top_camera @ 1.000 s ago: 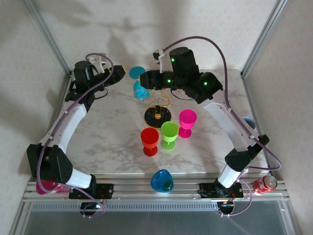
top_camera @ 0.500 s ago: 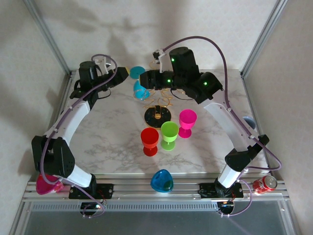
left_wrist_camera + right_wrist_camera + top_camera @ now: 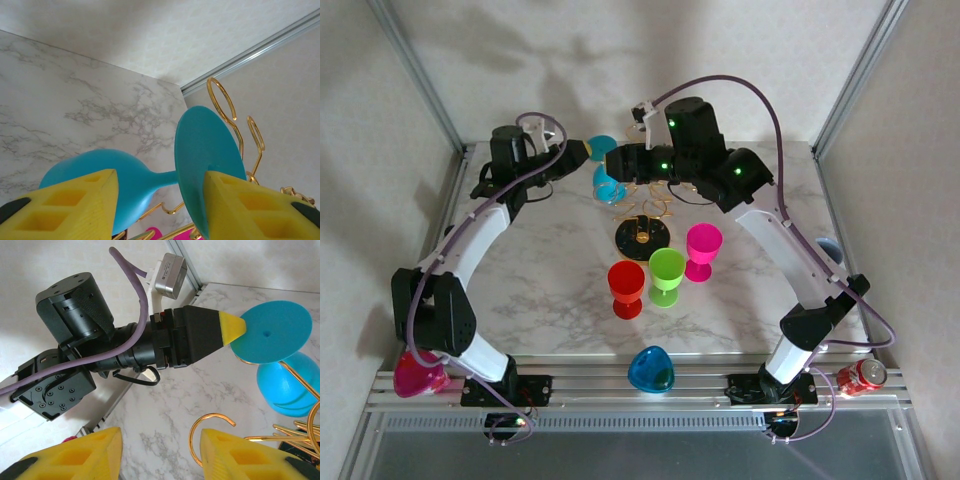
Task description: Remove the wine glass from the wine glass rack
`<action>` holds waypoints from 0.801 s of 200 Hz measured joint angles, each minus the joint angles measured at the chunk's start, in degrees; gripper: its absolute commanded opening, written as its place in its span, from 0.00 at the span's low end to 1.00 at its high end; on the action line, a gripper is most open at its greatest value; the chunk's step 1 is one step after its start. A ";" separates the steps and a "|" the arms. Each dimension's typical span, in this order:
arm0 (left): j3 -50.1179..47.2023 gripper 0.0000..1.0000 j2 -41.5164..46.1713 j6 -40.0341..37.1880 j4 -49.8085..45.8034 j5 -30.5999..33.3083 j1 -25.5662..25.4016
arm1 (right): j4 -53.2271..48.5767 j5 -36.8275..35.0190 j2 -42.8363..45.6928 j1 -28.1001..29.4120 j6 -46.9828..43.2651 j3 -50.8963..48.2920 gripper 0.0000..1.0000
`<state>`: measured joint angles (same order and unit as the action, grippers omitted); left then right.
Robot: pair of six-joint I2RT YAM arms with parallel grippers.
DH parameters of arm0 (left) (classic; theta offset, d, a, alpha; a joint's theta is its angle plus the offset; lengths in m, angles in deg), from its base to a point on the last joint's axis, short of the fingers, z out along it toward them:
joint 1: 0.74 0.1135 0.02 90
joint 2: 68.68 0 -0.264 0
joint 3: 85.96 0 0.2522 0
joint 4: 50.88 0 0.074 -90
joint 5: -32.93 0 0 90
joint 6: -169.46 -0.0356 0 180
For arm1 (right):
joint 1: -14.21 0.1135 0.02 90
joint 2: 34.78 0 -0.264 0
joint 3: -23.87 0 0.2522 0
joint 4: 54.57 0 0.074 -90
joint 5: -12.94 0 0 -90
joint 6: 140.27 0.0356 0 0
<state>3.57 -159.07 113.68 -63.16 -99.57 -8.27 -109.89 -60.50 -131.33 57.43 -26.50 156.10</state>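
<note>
At the near edge of the marble table (image 3: 550, 300), by the arm bases, a blue cup (image 3: 651, 371) lies on the rail, with a pink cup (image 3: 415, 377) at the left corner and a red can (image 3: 860, 377) at the right. Farther in, a red goblet (image 3: 626, 288), a green goblet (image 3: 667, 276) and a magenta goblet (image 3: 702, 250) stand upright close together, just in front of the wine glass rack (image 3: 642, 238), whose round black base carries gold wire arms. The wine glass (image 3: 608, 185), teal blue, hangs tilted on the rack's far-left side, bowl nearer the base, round foot toward the back wall. The left gripper (image 3: 582, 150) reaches in from the left at the height of that foot. In the left wrist view its yellow fingers (image 3: 75, 200) stand apart on either side of the thin stem, the bowl beside one finger and the foot disc beside the other; the jaws are open, not clamped on the glass. In the right wrist view one yellow tip overlaps the foot's rim, and contact cannot be told. The right gripper (image 3: 160, 432) hovers above the rack from the right, fingers spread, holding nothing.
</note>
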 measured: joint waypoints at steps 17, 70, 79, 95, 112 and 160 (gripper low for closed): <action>0.63 0.46 -0.46 0.31 0.02 -0.02 0.00 | 0.00 0.00 0.00 0.00 0.00 0.00 0.45; 2.19 0.43 -0.92 1.22 1.20 -0.44 0.00 | 0.00 -0.02 0.00 0.00 0.00 0.00 0.45; 2.40 0.43 -1.03 1.31 1.38 -0.46 -0.04 | 0.02 -0.02 0.00 0.00 -0.02 0.00 0.45; 2.73 0.42 -1.25 1.51 1.55 -0.50 -0.17 | 0.02 -0.02 0.00 0.00 -0.02 0.00 0.45; 2.80 0.40 -1.33 1.62 1.53 -0.63 -0.44 | 0.00 -0.02 0.02 0.00 -0.02 0.00 0.45; 2.93 0.35 -1.79 1.64 1.53 -0.66 -1.03 | 0.02 -0.04 0.13 0.00 -0.02 -0.55 0.45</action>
<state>6.50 -160.86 115.32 -61.63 -100.22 -9.30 -109.87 -60.54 -131.20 57.43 -26.52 155.56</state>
